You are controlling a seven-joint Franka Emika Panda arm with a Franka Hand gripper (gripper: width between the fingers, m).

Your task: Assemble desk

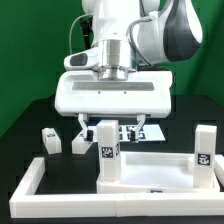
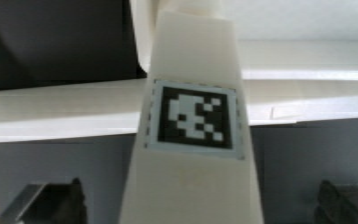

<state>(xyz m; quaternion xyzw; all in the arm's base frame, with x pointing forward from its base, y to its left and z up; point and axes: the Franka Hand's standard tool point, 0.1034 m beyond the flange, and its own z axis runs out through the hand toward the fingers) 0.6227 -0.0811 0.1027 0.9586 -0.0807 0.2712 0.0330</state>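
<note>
A white desk leg (image 1: 108, 150) with a black-and-white tag stands upright on the white rimmed tabletop (image 1: 155, 172) near its left end in the exterior view. My gripper (image 1: 110, 127) hangs over the leg's top, open, with one finger on each side. In the wrist view the leg (image 2: 197, 115) fills the middle, and the dark fingers (image 2: 51, 202) stand apart from it with a gap on both sides. A second leg (image 1: 204, 146) stands upright at the tabletop's right end.
A loose leg (image 1: 50, 141) and another small white piece (image 1: 78, 143) lie on the black table at the exterior view's left. A white border rail (image 1: 30, 180) runs along the tabletop's left and front. The marker board (image 1: 152, 131) lies behind the gripper.
</note>
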